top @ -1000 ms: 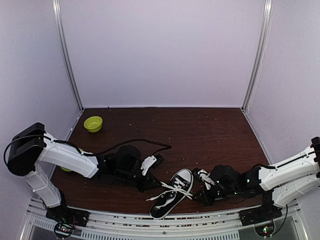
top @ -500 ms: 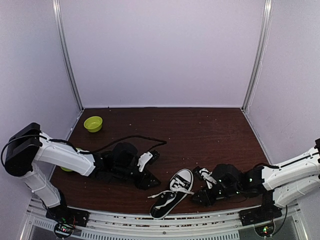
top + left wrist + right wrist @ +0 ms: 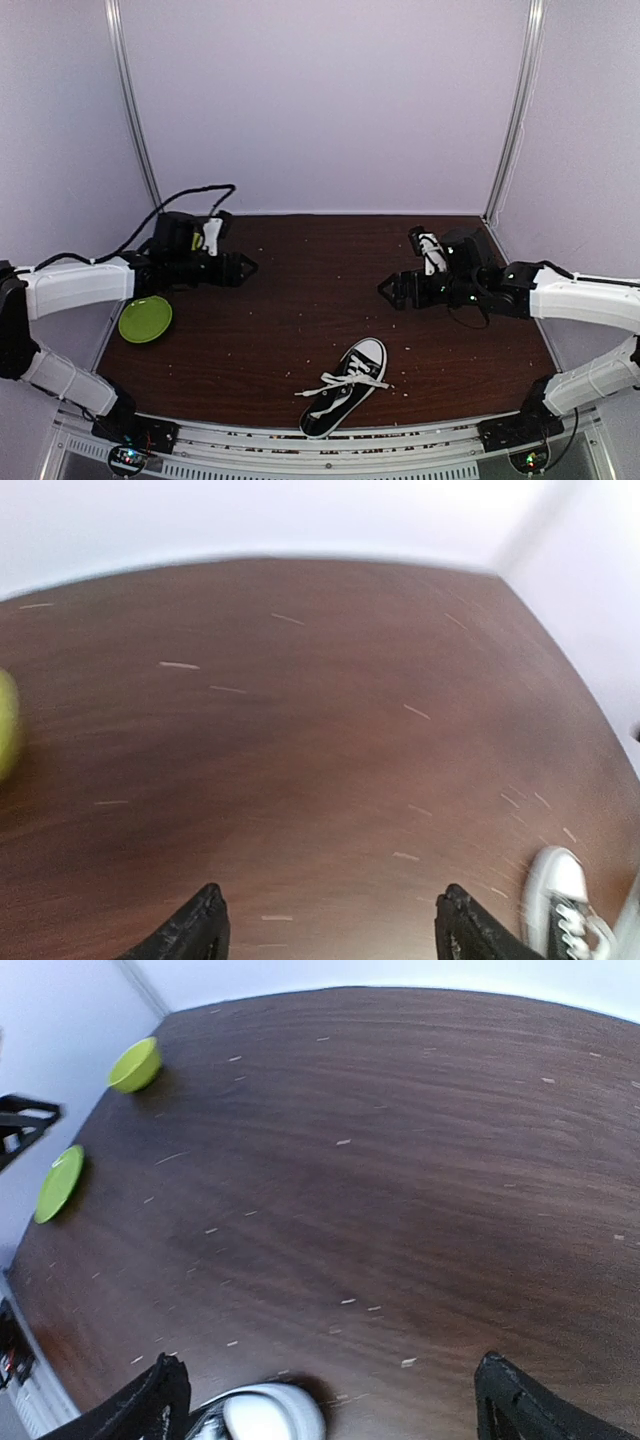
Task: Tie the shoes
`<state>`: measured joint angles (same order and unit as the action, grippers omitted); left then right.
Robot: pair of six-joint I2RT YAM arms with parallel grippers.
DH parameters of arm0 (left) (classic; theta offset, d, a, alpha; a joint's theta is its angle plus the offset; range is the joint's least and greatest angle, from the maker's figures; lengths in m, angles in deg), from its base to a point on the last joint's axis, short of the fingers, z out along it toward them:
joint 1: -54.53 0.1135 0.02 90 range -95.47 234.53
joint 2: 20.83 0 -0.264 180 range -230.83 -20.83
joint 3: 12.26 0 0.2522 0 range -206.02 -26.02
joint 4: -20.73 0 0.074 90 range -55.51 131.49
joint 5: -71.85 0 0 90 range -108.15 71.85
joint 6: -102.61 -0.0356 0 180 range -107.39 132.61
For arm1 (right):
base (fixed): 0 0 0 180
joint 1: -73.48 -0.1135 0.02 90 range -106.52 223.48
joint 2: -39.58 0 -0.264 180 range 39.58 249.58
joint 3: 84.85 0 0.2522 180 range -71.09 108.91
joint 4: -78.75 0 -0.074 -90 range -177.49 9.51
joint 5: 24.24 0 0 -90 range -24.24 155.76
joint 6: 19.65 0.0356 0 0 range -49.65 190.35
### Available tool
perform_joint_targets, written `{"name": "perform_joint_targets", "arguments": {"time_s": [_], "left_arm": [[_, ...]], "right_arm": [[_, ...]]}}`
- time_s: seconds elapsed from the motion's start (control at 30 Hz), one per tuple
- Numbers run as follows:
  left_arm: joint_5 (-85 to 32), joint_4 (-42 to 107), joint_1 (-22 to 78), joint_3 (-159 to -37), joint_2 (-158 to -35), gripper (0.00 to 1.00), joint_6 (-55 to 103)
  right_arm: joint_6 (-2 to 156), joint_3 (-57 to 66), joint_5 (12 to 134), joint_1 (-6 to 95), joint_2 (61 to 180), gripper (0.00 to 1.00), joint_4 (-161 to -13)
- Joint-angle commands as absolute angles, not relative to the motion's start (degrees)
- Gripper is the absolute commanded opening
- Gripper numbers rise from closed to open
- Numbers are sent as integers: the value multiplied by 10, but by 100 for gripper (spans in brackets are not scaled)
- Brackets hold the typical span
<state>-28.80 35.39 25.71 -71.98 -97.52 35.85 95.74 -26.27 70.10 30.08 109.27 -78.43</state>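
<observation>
Looks like a pause between steps: left claw (image 3: 330,930) and right claw (image 3: 335,1398) both spread, empty, well clear of the sneaker (image 3: 345,392), having just let go of the laces (image 3: 335,383).

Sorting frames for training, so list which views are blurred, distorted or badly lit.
Top view: sharp, evenly lit, shoe crisp. Left wrist: heavy motion blur, specks on the table smeared into streaks. Right wrist: milder blur, table edge bowed by the wide lens, bowl and plate readable.
</observation>
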Motion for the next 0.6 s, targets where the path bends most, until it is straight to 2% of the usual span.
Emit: {"name": "perform_joint_targets", "arguments": {"time_s": [0.0,0.07,0.13,0.23,0.3,0.4,0.57], "left_arm": [[-255,400,449,-662,-844,75,349],[-199,419,523,-634,-769,85,345],[-76,433,549,-601,-680,97,342],[63,380,551,-521,-607,98,330],[106,311,551,-463,-598,98,315],[110,222,551,-427,-628,98,275],[103,87,552,-426,-730,98,222]], "right_arm": [[897,-283,686,457,1077,100,-769],[880,-304,686,545,1043,100,-783],[866,-334,685,621,999,100,-813],[867,-404,671,710,943,100,-903],[882,-450,642,741,927,100,-972],[880,-500,584,751,946,99,-1080],[859,-499,537,756,997,100,-1153]]}}
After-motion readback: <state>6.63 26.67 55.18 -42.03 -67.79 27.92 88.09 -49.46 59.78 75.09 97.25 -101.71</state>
